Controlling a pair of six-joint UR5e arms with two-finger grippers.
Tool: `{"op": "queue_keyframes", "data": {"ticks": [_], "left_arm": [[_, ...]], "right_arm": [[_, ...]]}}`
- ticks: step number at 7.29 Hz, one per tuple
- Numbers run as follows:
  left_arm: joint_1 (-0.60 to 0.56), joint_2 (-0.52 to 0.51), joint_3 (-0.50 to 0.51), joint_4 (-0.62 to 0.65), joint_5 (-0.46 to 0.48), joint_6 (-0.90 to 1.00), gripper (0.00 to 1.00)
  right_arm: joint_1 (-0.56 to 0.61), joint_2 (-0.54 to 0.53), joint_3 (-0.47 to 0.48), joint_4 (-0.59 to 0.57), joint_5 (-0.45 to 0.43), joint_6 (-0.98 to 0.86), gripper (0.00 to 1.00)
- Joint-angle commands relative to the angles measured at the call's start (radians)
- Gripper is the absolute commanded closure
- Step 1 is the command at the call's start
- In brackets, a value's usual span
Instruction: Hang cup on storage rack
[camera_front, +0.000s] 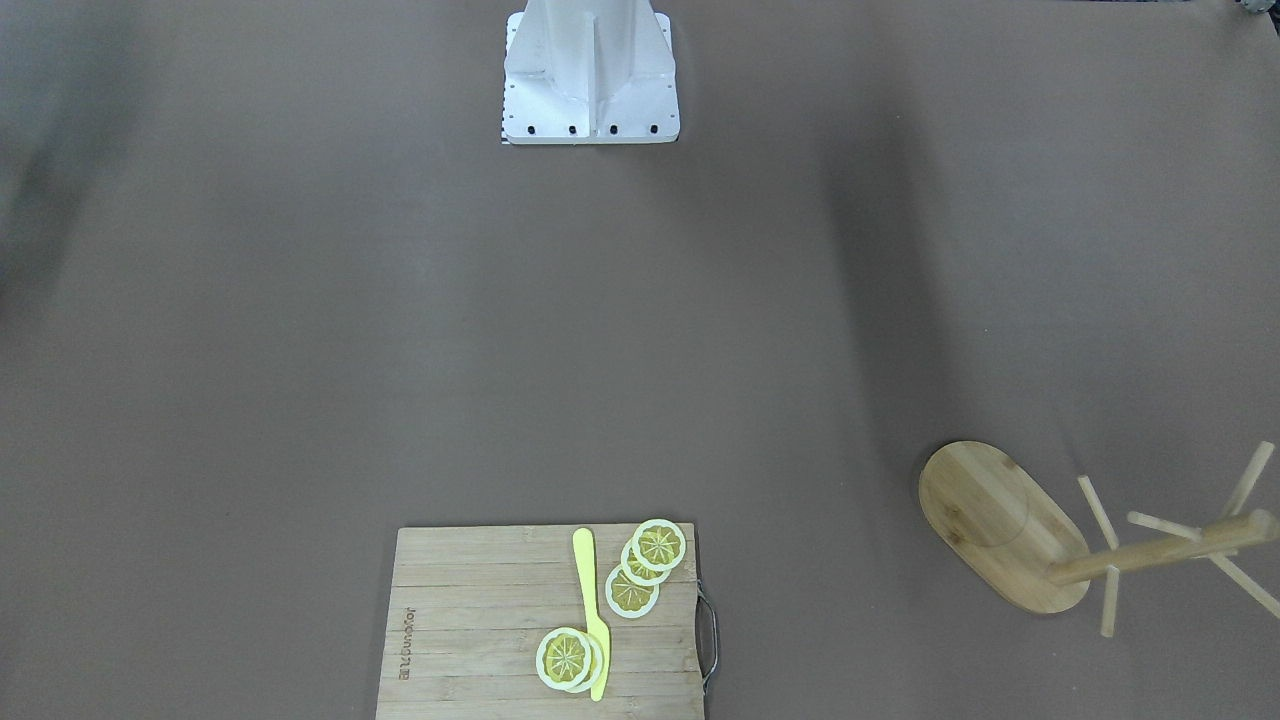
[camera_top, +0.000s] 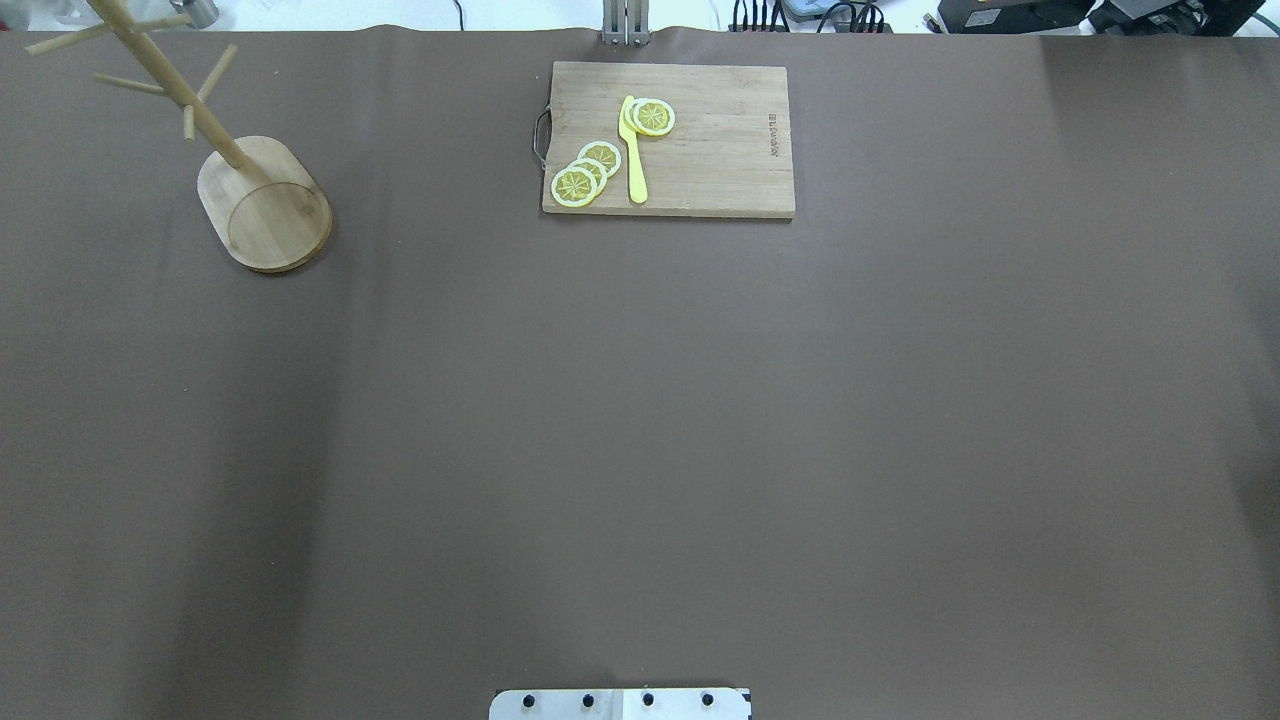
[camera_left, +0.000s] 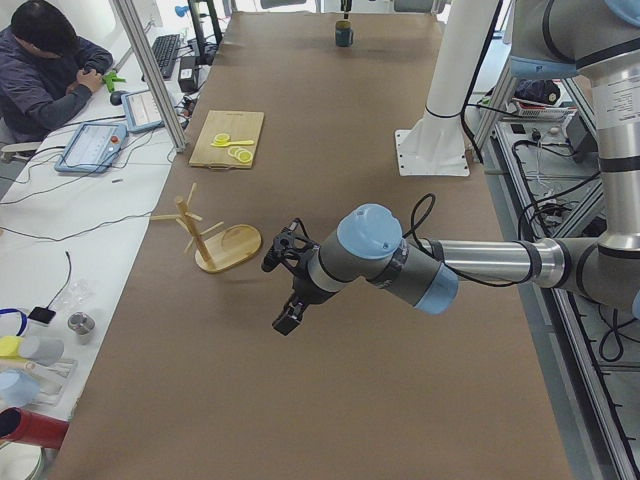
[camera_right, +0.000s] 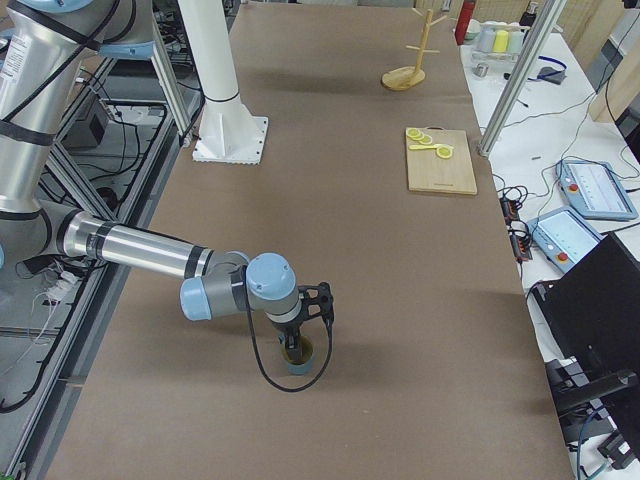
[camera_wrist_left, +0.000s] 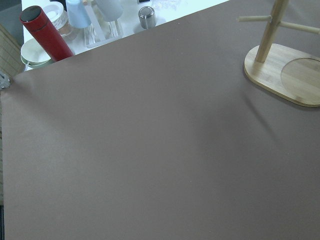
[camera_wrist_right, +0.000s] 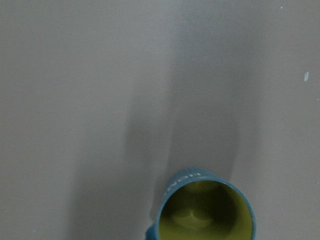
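**My right fingers poised at the cup, the grasp yet to be made**

My right gripper (camera_right: 298, 343) has its fingers wide apart; only the side view shows it, directly above the cup (camera_wrist_right: 200, 215). The cup stands upright on the table (camera_right: 400, 270), mouth up, its handle seemingly at the lower left of the rim. I judge I should pinch the wall away from that handle, so the loop is free for a peg. The storage rack (camera_top: 265, 205) stands well apart from the cup, at the table's other end. My left gripper (camera_left: 286, 320), fingers equally wide apart, hovers far from the cup, on that rack's side.
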Motion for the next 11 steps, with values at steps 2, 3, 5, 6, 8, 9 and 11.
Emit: {"op": "queue_keyframes", "data": {"ticks": [2, 3, 5, 6, 8, 9, 11], "left_arm": [[0.000, 0.000, -0.002, -0.012, 0.000, 0.001, 0.01], [-0.001, 0.003, 0.000, -0.022, 0.000, 0.001, 0.01], [-0.001, 0.010, 0.000, -0.039, 0.000, 0.001, 0.01], [-0.001, 0.012, 0.000, -0.039, 0.000, 0.001, 0.01], [-0.001, 0.012, 0.002, -0.039, 0.002, 0.001, 0.01], [-0.001, 0.012, 0.002, -0.039, 0.002, 0.001, 0.01], [-0.001, 0.010, 0.002, -0.039, 0.002, 0.001, 0.01]], "right_arm": [[0.010, 0.005, -0.139, 0.122, -0.076, 0.000, 0.00], [0.010, 0.023, -0.144, 0.122, -0.089, 0.012, 0.01], [0.009, 0.075, -0.150, 0.112, -0.078, 0.049, 0.02], [0.009, 0.086, -0.166, 0.121, -0.080, 0.135, 0.04], [0.009, 0.070, -0.186, 0.142, -0.080, 0.133, 0.11], [0.009, 0.053, -0.191, 0.163, -0.080, 0.132, 0.15], [0.009, 0.053, -0.223, 0.217, -0.081, 0.135, 0.26]]}}
